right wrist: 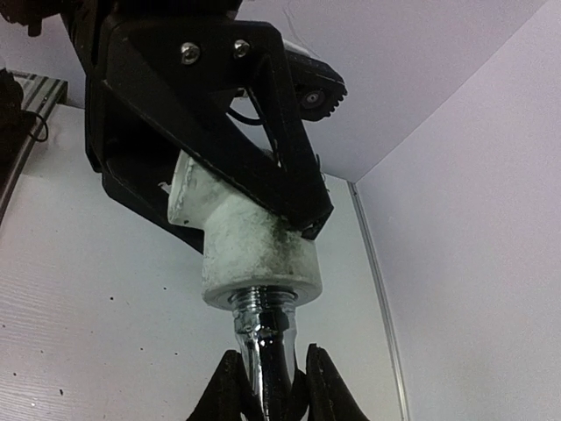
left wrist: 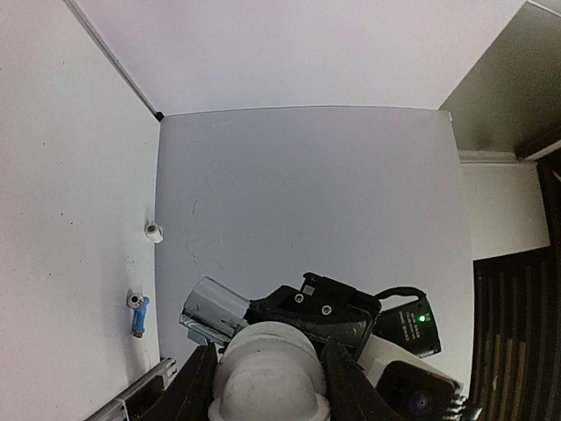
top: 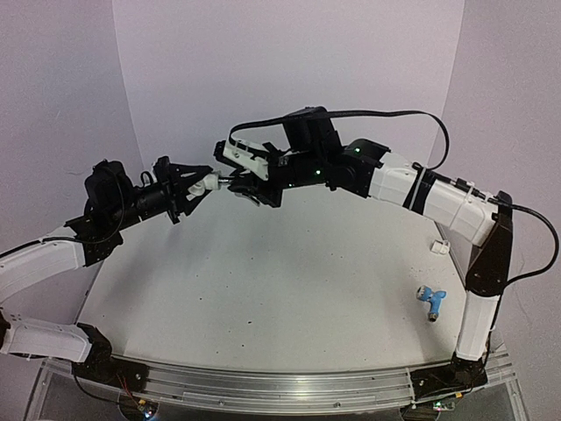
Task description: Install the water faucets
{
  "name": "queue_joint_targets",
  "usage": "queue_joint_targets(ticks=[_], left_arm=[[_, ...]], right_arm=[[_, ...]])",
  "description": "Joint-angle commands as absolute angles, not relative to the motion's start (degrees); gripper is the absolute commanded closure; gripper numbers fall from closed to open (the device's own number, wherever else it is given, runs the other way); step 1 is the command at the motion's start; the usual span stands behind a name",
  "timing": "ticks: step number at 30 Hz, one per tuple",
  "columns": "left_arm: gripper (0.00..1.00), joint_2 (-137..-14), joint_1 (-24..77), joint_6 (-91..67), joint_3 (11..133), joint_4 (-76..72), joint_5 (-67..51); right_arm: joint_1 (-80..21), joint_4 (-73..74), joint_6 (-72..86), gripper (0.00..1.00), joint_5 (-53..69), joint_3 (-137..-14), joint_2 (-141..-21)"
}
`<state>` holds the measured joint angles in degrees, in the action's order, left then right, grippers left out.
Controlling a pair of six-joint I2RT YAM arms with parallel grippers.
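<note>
From the overhead view, the metal rail [top: 280, 379] carrying both arm bases lies nearest. Beyond it, well above the far part of the pale surface [top: 289, 272], the two arms meet tip to tip. The left fingers [top: 188, 177] are clamped on a white fitting [top: 210, 182]. The right fingers [top: 250, 189] are clamped on the silver tap [top: 230, 181], whose end touches that fitting. The blue tap [top: 431, 300] lies on the surface at the near right, well apart from both arms. A spare white fitting [top: 441, 246] sits just beyond it at the right edge.

From the left wrist, the domed back of the white fitting [left wrist: 267, 373] fills the bottom of the frame, with a dark finger pressed against each side. Past it the shiny tap [left wrist: 213, 309] sticks out beside the right arm's black housing. The blue tap [left wrist: 138, 311] and the spare fitting [left wrist: 154, 231] show small at the left.

From the right wrist, the two fingers at the bottom edge pinch the silver tap [right wrist: 263, 351]. Its threaded end has entered the mouth of the fitting [right wrist: 254, 246], but a few threads show outside the rim.

I judge the first tap to be started but not yet fully seated. It probably needs more turning. The blue tap and the spare fitting are untouched, so well over half the job is left.
</note>
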<state>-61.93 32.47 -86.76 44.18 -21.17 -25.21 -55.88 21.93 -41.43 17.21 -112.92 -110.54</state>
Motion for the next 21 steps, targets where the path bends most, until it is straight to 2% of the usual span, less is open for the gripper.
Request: queue_joint_targets(ticks=[1, 11, 21], left_arm=[[1.00, -61.07, 33.64, -77.99, 45.62, -23.64, -26.89], [1.00, -60.92, 33.77, -62.13, 46.34, -23.83, -30.87], [1.00, -61.17, 33.94, -42.84, 49.87, -24.69, -43.42]], right_arm=[[-56.45, 17.14, -32.93, 1.00, 25.52, -117.94, -109.93], [-55.96, 17.24, -25.35, 1.00, 30.97, -121.35, -111.34], [-54.56, 12.83, -15.11, 1.00, 41.35, -121.13, -110.67]])
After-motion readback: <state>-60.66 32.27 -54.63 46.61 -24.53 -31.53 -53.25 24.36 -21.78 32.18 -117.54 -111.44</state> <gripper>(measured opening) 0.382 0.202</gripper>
